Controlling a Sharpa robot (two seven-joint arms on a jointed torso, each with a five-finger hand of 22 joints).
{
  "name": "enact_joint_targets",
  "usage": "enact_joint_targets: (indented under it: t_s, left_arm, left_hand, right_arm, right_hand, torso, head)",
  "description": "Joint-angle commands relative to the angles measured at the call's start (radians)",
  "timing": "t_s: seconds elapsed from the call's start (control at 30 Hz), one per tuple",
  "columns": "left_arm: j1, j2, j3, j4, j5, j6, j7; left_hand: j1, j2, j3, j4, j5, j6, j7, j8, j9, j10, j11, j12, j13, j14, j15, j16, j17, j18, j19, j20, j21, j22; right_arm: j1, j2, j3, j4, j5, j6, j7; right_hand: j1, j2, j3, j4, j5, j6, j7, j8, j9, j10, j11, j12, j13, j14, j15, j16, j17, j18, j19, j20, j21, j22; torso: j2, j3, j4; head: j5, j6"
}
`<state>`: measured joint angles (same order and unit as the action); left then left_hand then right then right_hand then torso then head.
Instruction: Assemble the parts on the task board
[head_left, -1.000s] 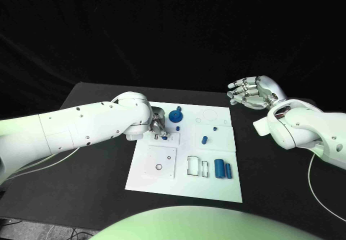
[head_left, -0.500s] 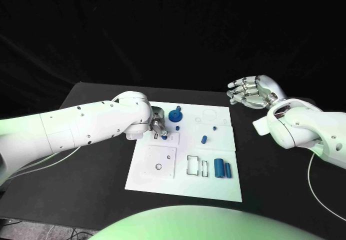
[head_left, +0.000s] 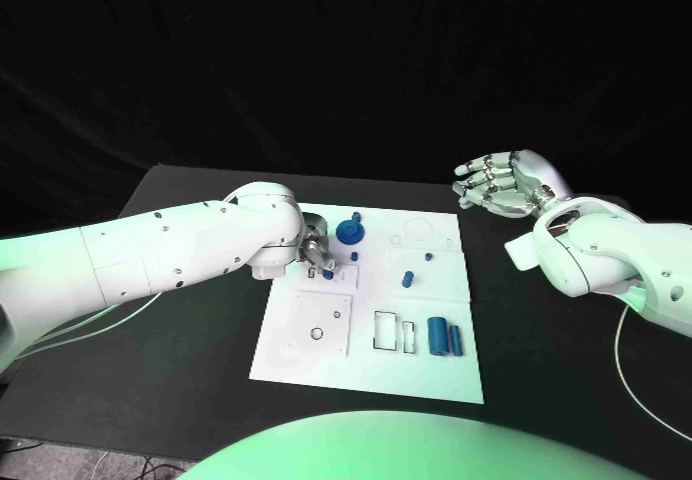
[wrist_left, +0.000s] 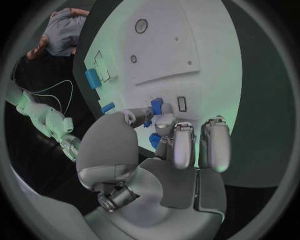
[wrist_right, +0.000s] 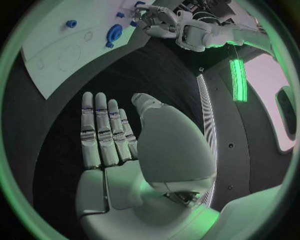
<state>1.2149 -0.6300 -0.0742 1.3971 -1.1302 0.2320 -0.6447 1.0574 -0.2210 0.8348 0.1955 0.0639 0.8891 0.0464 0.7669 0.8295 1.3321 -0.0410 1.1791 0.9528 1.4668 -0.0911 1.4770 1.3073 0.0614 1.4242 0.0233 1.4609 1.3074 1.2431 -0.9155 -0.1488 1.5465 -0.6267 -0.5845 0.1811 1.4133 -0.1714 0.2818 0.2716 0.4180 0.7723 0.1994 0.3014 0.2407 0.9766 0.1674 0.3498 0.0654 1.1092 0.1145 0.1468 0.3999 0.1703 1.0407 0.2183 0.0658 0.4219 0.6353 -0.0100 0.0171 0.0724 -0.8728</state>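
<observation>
The white task board (head_left: 310, 345) lies in the middle of the black table. My left hand (head_left: 315, 252) is low over the board's upper left part and pinches a small blue part (wrist_left: 155, 106) between thumb and a finger, right beside a small rectangular slot (wrist_left: 182, 103). A blue round gear (head_left: 349, 235) stands just past that hand, with a small blue peg (head_left: 356, 216) behind it. More small blue parts (head_left: 410, 278) lie mid-board, and two blue blocks (head_left: 437, 337) lie near the front right. My right hand (head_left: 502, 186) hovers off the board's far right corner, fingers partly curled and close together, holding nothing.
Square plates with holes (head_left: 320, 322) and an outlined rectangular recess (head_left: 389, 332) occupy the board's front half. Bare black table (head_left: 188, 330) surrounds the board. In the right wrist view the board (wrist_right: 59, 47) and the gear (wrist_right: 114, 32) lie beyond my fingers (wrist_right: 103, 127).
</observation>
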Motion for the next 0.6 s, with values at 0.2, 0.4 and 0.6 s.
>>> enact_joint_targets:
  t_s: [0.2, 0.4, 0.6]
  left_arm:
    - [-0.004, 0.002, -0.003, -0.003, 0.015, 0.032, -0.010]
    - [-0.004, 0.003, -0.003, -0.007, 0.015, 0.029, -0.011]
    - [-0.004, 0.003, -0.003, -0.010, 0.016, 0.029, -0.012]
  left_hand:
    - [-0.023, -0.001, -0.042, 0.031, -0.006, 0.037, -0.026, -0.010, 0.002, 0.003, -0.005, 0.000, 0.006, 0.064, -0.006, 0.004, 0.117, -0.009, 0.003, -0.006, 0.001, 0.037]
    - [-0.033, 0.001, -0.065, 0.056, -0.006, 0.041, -0.027, -0.014, 0.003, 0.004, -0.006, 0.003, 0.010, 0.065, -0.007, 0.004, 0.117, -0.010, 0.006, -0.007, 0.003, 0.042]
    - [-0.038, 0.000, -0.083, 0.073, -0.007, 0.044, -0.027, -0.016, 0.005, 0.005, -0.006, 0.004, 0.013, 0.065, -0.007, 0.004, 0.117, -0.010, 0.007, -0.007, 0.004, 0.044]
  right_arm:
    - [-0.001, 0.000, 0.000, 0.000, -0.016, 0.000, 0.004]
    - [-0.001, -0.001, 0.000, 0.000, -0.016, -0.002, 0.005]
    - [-0.002, -0.001, 0.000, 0.000, -0.016, -0.003, 0.006]
  right_hand:
    - [-0.011, -0.004, 0.009, 0.002, -0.006, -0.002, 0.044, 0.006, -0.003, -0.002, 0.006, -0.006, -0.001, -0.014, 0.006, -0.013, -0.005, 0.008, -0.019, 0.005, -0.003, -0.013]
    - [-0.017, -0.006, 0.014, 0.000, -0.006, -0.005, 0.046, 0.008, -0.005, -0.008, 0.010, -0.008, -0.001, -0.029, 0.012, -0.025, -0.012, 0.008, -0.034, 0.010, -0.004, -0.029]
    - [-0.025, -0.008, 0.016, -0.002, -0.009, -0.008, 0.050, 0.009, -0.006, -0.015, 0.014, -0.011, -0.001, -0.045, 0.018, -0.037, -0.020, 0.007, -0.052, 0.016, -0.004, -0.046]
  torso:
    - [0.000, 0.0001, 0.0006]
    - [0.000, -0.0001, 0.0002]
    - [0.000, 0.0003, 0.0002]
  head:
    - [-0.001, 0.000]
    - [-0.002, 0.000]
    - [-0.002, 0.000]
